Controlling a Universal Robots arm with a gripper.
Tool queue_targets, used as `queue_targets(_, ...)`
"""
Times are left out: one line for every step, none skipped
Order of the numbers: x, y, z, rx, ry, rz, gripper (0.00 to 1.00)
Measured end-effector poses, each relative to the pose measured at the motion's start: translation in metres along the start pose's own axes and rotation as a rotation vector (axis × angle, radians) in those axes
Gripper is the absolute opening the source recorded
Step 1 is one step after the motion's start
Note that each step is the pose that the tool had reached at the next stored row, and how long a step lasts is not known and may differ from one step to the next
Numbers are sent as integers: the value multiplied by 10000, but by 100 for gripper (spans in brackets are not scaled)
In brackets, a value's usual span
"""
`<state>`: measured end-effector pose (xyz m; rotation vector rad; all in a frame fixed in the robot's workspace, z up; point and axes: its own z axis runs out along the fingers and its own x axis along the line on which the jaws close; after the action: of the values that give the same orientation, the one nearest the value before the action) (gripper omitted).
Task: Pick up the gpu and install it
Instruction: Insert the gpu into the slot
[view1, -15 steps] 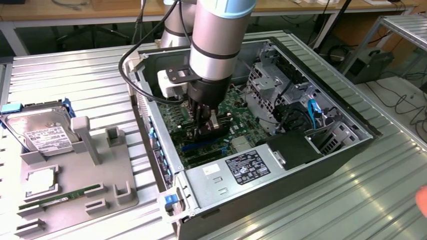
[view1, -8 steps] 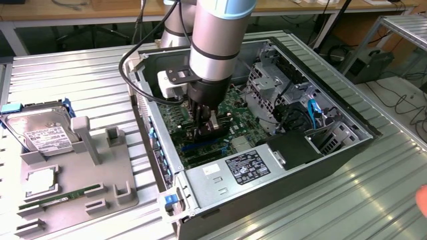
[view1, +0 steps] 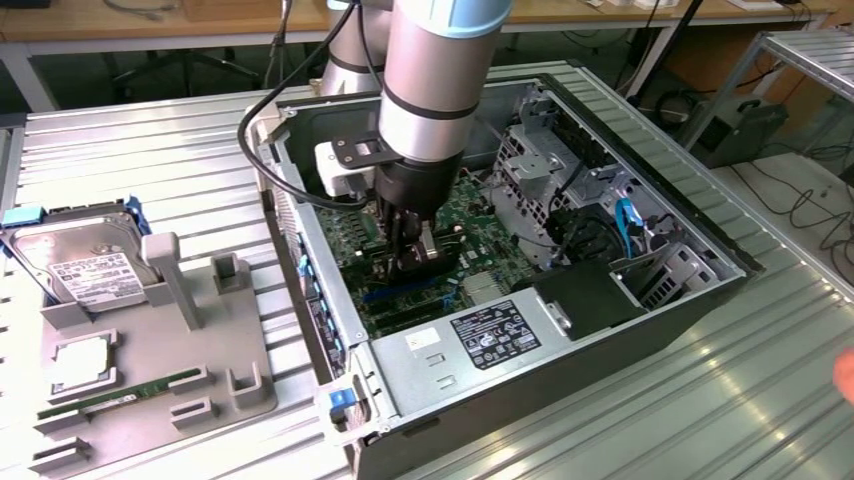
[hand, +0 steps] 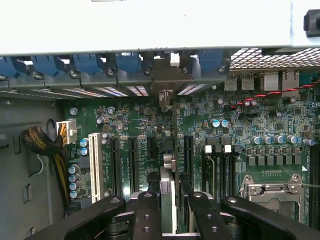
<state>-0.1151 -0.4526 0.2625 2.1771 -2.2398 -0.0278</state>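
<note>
My gripper reaches down into the open computer case, low over the green motherboard. It is shut on the gpu, a dark card held upright between the fingers. In the wrist view the gpu shows edge-on as a thin strip between the two black fingers, and my gripper hangs over the black expansion slots in the middle of the motherboard. The card's lower edge is close to the board; whether it touches a slot is hidden.
Inside the case are a power supply, a metal drive cage, a white slot, a processor socket and a cable bundle. Outside, a grey fixture holds a hard drive and a memory stick.
</note>
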Motion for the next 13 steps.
queue_targets(0,0,-6,-2,4,0,27)
queue_targets(0,0,-12,-1,5,0,27)
queue_targets(0,0,-13,1,4,0,27)
queue_targets(0,0,-16,0,8,1,27)
queue_targets(0,0,-17,2,12,1,27)
queue_targets(0,1,-23,0,20,1,27)
queue_targets(0,1,-28,-1,21,1,27)
queue_targets(0,1,-31,1,18,1,27)
queue_targets(0,1,-32,2,17,1,27)
queue_targets(0,1,-32,2,15,1,27)
queue_targets(0,1,-33,3,19,1,27)
queue_targets(0,1,-34,1,31,1,27)
queue_targets(0,1,-34,1,53,3,27)
